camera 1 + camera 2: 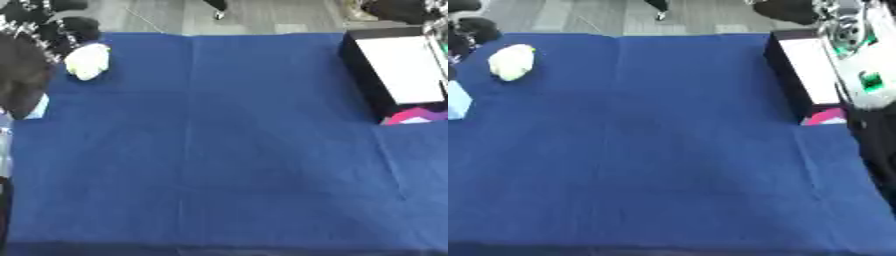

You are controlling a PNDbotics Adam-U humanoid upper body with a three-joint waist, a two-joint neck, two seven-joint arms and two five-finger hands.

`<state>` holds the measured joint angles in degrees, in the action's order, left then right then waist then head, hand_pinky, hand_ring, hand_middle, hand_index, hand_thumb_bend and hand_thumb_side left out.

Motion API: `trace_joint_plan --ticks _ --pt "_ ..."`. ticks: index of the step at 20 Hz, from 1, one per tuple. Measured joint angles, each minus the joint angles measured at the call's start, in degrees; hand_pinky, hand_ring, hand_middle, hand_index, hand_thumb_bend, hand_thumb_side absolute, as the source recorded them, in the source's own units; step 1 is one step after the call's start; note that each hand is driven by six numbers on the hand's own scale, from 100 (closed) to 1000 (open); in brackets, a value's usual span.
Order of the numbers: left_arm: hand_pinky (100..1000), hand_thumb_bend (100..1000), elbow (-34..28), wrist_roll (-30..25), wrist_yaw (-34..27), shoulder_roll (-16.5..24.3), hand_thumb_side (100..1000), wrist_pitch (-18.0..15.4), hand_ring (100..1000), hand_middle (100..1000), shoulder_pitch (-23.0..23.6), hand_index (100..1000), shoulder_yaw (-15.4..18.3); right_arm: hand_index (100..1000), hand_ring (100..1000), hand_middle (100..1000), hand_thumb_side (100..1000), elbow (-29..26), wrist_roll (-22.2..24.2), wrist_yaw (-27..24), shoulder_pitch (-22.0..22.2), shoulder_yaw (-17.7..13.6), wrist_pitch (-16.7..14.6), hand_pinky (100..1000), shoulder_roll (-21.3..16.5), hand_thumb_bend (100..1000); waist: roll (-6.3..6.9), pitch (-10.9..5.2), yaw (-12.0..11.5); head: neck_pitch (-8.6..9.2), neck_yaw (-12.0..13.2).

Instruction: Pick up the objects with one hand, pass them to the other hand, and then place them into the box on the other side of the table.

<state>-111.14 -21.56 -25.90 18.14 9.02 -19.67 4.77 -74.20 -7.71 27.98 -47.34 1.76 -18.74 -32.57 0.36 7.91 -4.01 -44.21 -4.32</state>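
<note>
A pale yellow-white lump (pixel 87 60) lies on the blue cloth at the far left. A small light blue block (pixel 456 105) sits nearer, by the left edge. The black box with a white inside (pixel 404 67) stands at the far right. My left hand's black fingers with silver joints show at the far left corner, beside the lump; I cannot tell whether they touch it. My right arm (pixel 864 75), silver and white with a green mark, hangs over the box. Its hand is partly out of view.
A pink and magenta thing (pixel 415 116) lies against the near end of the box. The blue cloth (pixel 219 150) covers the whole table, with grey floor beyond its far edge. The dark fingers of my left hand stand off the table at the far left corner.
</note>
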Motion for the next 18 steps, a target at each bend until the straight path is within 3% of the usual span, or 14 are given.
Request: trace_joint_plan --ticks 3,6,8,9,10,13,14,15,18 --pt "866 375 -1.48 0.34 1.30 -0.07 1000 -0.76 722 728 1.81 865 1.39 296 635 100 409 14.08 -1.84 3.14 -2.12 -4.62 2.99 875 -0.16 100 0.33 0.19 -0.48 -0.02 -0.89" --pt "866 372 -2.08 0.72 1.85 -0.14 1000 -1.19 721 729 2.69 865 2.25 307 641 100 380 23.68 -4.22 5.84 -3.30 -7.94 5.33 880 -0.16 100 0.42 0.28 -0.67 -0.02 -1.36" --pt "866 370 -2.23 0.79 2.09 -0.19 1000 -1.35 722 729 3.04 866 2.53 367 661 100 323 27.91 -5.38 7.60 -3.67 -8.93 6.08 876 -0.19 100 0.40 0.28 -0.74 -0.02 -1.52" --pt "866 368 -2.22 0.79 2.20 -0.32 1000 -1.44 722 730 3.13 866 2.69 467 682 100 283 29.58 -5.71 8.65 -3.67 -9.14 6.23 884 -0.21 100 0.39 0.28 -0.76 -0.02 -1.57" --pt "866 368 -2.23 0.79 2.26 -0.46 1000 -1.49 722 730 3.15 867 2.76 491 689 102 277 31.02 -6.03 9.80 -3.68 -9.19 6.29 888 -0.34 100 0.37 0.28 -0.80 -0.03 -1.58" --pt "866 361 -2.23 0.76 2.27 -0.59 1000 -1.59 722 730 3.25 868 2.79 782 786 335 220 34.01 -6.25 13.29 -3.67 -9.18 6.07 931 -0.77 100 0.32 0.28 -0.88 -0.03 -1.59" --pt "866 361 -2.23 0.73 2.27 -0.59 1000 -1.62 722 730 3.30 868 2.79 810 801 371 216 34.75 -5.89 14.56 -3.62 -9.13 5.86 938 -0.85 100 0.29 0.28 -0.90 -0.03 -1.59" --pt "866 359 -2.23 0.71 2.28 -0.59 1000 -1.64 722 730 3.34 869 2.80 880 840 463 207 35.45 -5.33 15.86 -3.60 -9.12 5.71 962 -0.99 100 0.27 0.28 -0.94 -0.03 -1.59" --pt "866 356 -2.23 0.70 2.31 -0.59 1000 -1.66 721 730 3.52 869 2.95 951 885 590 199 37.31 -2.43 19.41 -3.57 -9.12 5.66 1000 -1.30 100 0.24 0.27 -0.98 -0.03 -1.59"
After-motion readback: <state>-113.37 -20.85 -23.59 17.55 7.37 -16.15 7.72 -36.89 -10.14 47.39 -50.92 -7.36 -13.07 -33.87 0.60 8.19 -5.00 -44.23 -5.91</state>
